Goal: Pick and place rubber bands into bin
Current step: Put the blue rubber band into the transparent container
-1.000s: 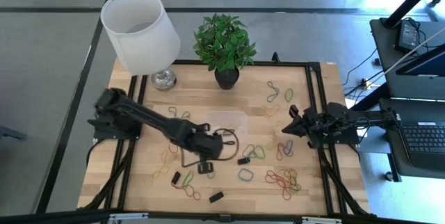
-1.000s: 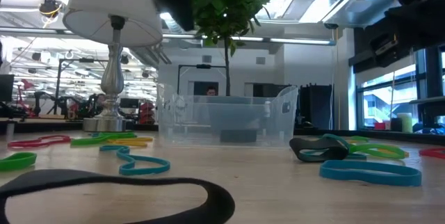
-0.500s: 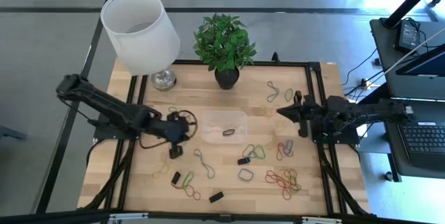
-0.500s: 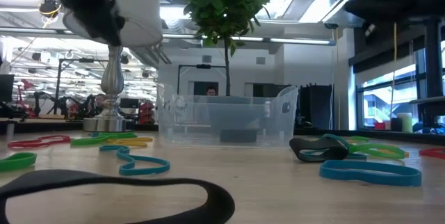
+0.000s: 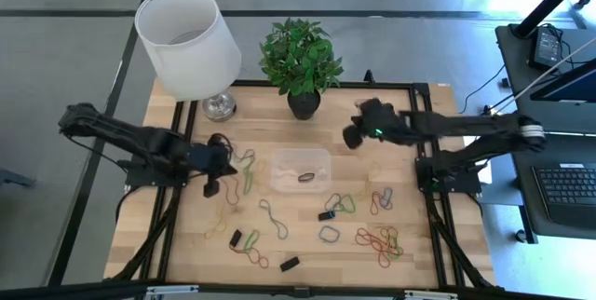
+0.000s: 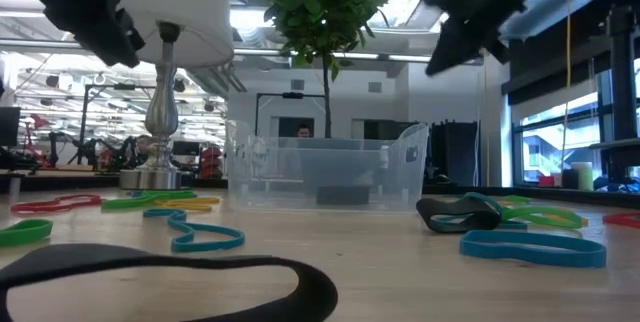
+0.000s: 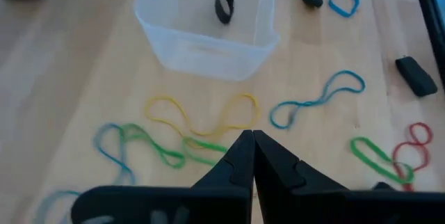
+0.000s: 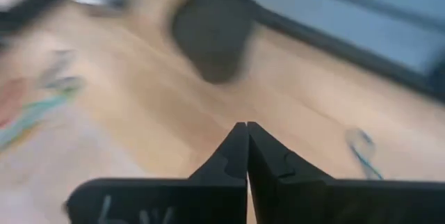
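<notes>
The clear bin (image 5: 300, 170) stands mid-table with one black band (image 7: 224, 3) lying on its floor. Many rubber bands lie flat on the wood: yellow (image 7: 201, 116), green (image 7: 167, 147) and blue (image 7: 316, 99) loops left of the bin, and a red-and-yellow heap (image 5: 377, 239) at the near right. My left gripper (image 5: 226, 168) hangs shut and empty above the loops left of the bin, and its wrist view shows its tips (image 7: 252, 135) together. My right gripper (image 5: 350, 138) hangs shut and empty in the air right of the plant pot (image 5: 304, 104).
A white-shaded lamp (image 5: 191, 44) stands at the far left corner and a potted plant (image 5: 300, 58) at the far middle. Small black pieces (image 5: 289, 264) lie near the front edge. A black frame (image 5: 424, 114) borders the wooden top.
My left gripper has drawn back from the near middle of the table toward its left edge, staying above the loops. My right gripper has swung from the table's right edge out over the table toward the plant pot, staying at about the same height and turning as it went.
</notes>
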Motion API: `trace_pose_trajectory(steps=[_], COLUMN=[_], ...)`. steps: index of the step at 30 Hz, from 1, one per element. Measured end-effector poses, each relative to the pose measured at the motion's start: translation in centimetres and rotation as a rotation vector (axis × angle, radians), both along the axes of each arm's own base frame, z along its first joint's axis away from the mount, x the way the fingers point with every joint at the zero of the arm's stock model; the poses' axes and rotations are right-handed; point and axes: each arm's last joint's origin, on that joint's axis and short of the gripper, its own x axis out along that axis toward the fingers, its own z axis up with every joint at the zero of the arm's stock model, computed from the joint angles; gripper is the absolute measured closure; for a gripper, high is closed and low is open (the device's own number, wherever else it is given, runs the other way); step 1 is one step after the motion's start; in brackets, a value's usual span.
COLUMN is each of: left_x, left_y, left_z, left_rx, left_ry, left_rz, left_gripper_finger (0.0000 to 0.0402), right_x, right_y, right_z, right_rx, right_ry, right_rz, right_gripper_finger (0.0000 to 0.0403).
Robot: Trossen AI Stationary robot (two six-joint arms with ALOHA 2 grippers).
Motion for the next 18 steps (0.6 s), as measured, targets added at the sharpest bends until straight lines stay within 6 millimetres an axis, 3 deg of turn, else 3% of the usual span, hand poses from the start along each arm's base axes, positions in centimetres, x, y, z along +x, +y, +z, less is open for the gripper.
trace_pose_trajectory(steps=[4, 9, 18], left_x=[-0.5, -0.5, -0.4], left_y=[0.7, 1.2, 1.4], left_z=[0.6, 0.9, 0.8], left_rx=[0.084, 0.117, 0.079], left_ry=[-0.048, -0.077, -0.073], left_rz=[-0.046, -0.031, 0.015], left_gripper_finger=[0.0400, 0.0400, 0.0400], right_x=[1.2, 1.7, 0.4], right_y=[-2.1, -4.2, -8.6], right_z=[-0.8, -3.1, -7.9], right_rx=[0.113, 0.221, 0.375], right_ry=[0.176, 0.307, 0.437], right_rz=[-0.208, -0.372, -0.523], right_gripper_finger=[0.0400, 0.0380, 0.0319])
